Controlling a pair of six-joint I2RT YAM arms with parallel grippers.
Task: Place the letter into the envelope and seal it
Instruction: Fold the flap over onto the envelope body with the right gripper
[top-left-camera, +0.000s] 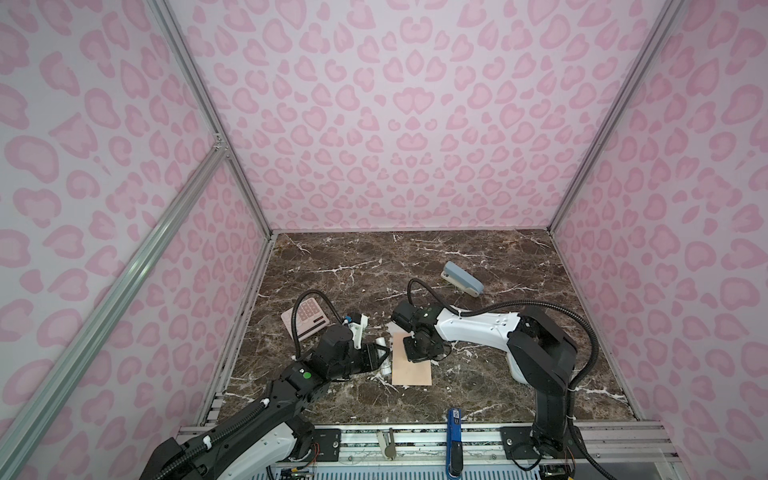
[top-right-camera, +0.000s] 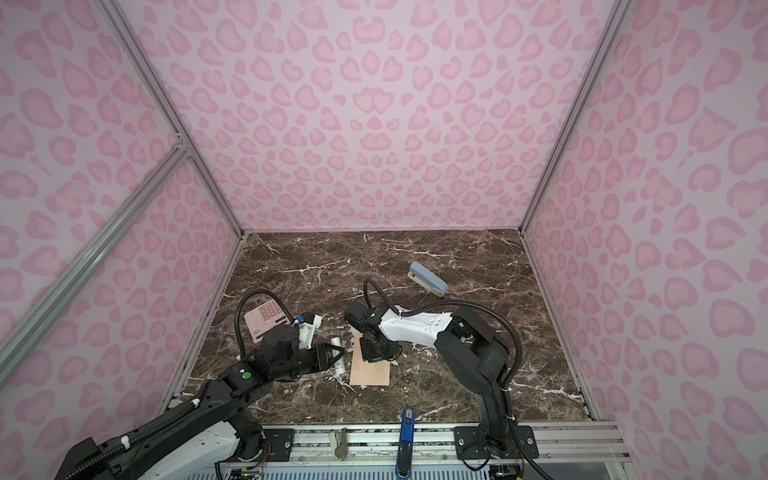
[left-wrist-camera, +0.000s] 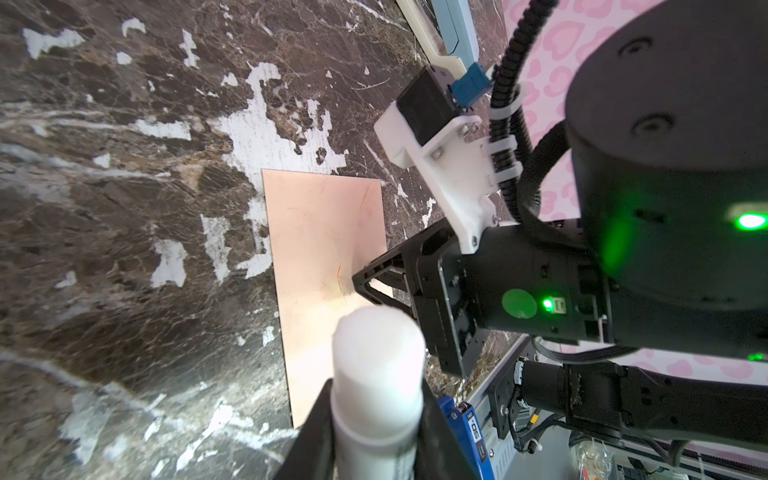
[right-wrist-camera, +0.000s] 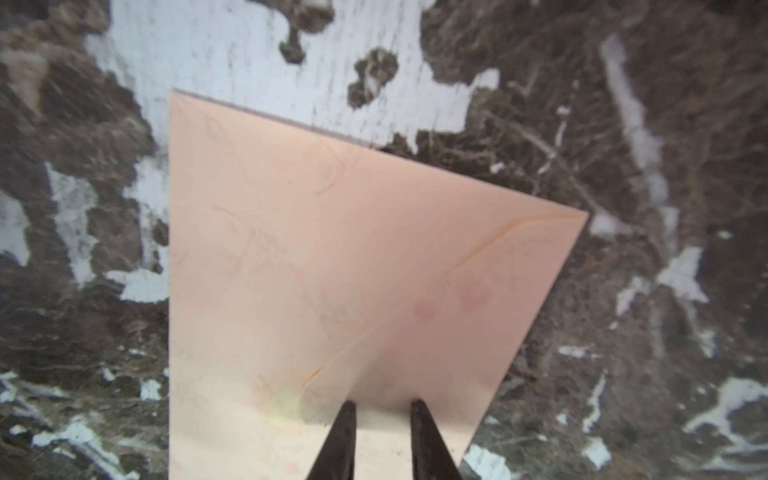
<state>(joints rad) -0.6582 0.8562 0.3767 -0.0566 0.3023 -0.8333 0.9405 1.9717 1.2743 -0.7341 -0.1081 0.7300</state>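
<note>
While the left gripper clamps a white glue stick, the right gripper has its tips a crack apart, gripping nothing, planted on the envelope lying flat right under them.

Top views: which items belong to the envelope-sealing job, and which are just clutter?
In use: envelope; glue stick held in left claw; right claw over the envelope. No letter visible.
Lying about: pink calculator; blue-grey stapler.

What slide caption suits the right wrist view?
Right gripper's narrowly parted tips meet the peach envelope, flap folded down, on the marble table.
</note>
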